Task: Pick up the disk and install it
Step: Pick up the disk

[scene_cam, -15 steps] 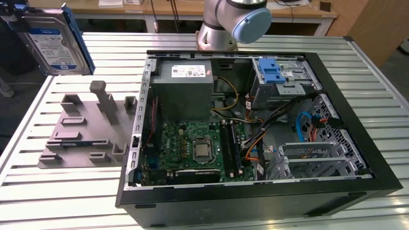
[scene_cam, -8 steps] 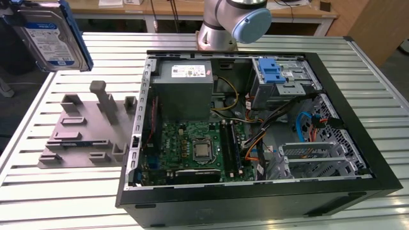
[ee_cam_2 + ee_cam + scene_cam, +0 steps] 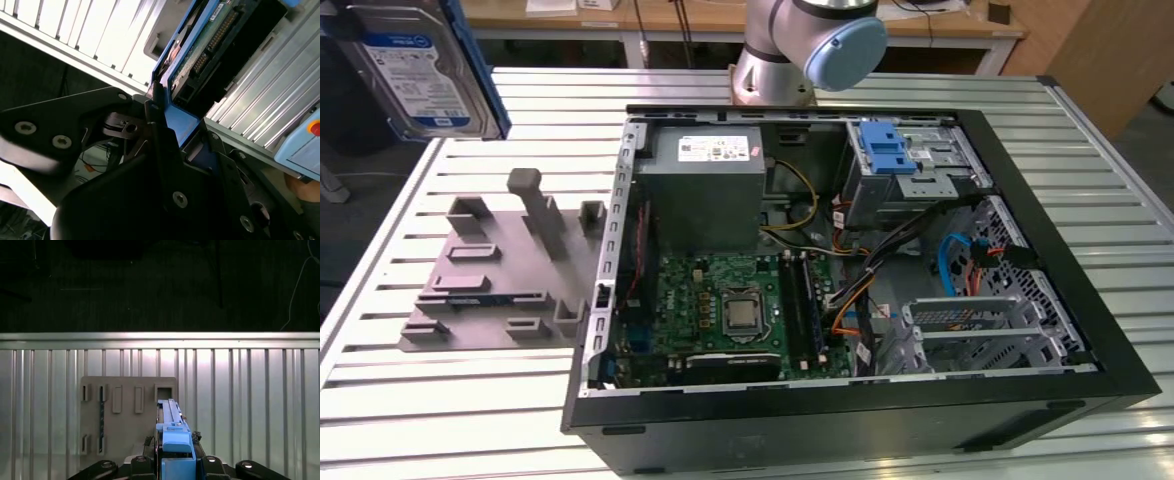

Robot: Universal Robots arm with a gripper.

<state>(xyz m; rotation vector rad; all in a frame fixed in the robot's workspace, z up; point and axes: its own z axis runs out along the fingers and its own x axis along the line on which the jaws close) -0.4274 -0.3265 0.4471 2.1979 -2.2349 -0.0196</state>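
Black tool (image 3: 182,129) fingers (image 3: 156,125) sit closest in the second wrist view. They are closed hard on the blue carrier rail (image 3: 184,120) of the disk (image 3: 202,52), w/ no gap visible btw finger and plastic. The disk's green circuit-board side faces that camera, connector row showing.

In the first wrist view the tool (image 3: 175,467) has the rail (image 3: 174,437) edge-on. The disk sticks straight out from the jaws, away from the tool body. The exterior view shows the disk (image 3: 420,65) held up clear of the desk (image 3: 454,400), white-and-blue label side to the camera.

Past the disk's free end, a grey fixture plate (image 3: 129,415) w/ slots and posts lies flat on the slatted metal desk; the disk is not touching it.

Farther out from the tool, an open PC case (image 3: 854,420) lies on its side on the desk, well apart from the disk.
- Power-supply box (image 3: 707,185): grey, on the side of the case nearer the tool.
- Motherboard (image 3: 720,310): just beside the power-supply box.
- Drive cage (image 3: 901,160): blue-latched, on the case's far side from the tool.
- Cables: loose, running btw the cage and the board.

The arm base (image 3: 781,60) stands on the desk just beyond the case.
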